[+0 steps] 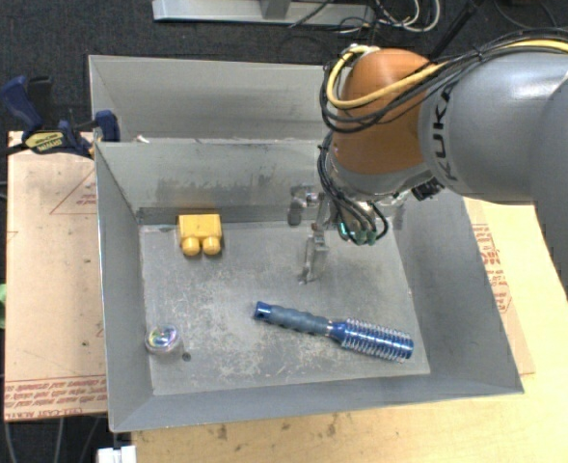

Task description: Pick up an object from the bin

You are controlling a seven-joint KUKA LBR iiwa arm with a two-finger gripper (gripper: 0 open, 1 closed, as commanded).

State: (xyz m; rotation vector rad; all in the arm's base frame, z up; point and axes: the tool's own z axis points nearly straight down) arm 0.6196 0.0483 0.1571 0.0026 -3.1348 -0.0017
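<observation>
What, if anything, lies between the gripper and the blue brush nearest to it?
Nothing visible. The gripper hangs over bare bin floor just behind the blue brush, with open floor between them. The yellow block and the small shiny ball lie well off to the view's left.

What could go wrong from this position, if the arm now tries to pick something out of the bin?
1. The gripper hangs over bare floor of the bin, between the yellow block and the blue brush. Going straight down, it would likely grasp nothing and might strike the metal.
2. The brush lies flat and is long. Taken near one end, it may tilt and slip out.
3. The small shiny ball could roll away if nudged.
</observation>
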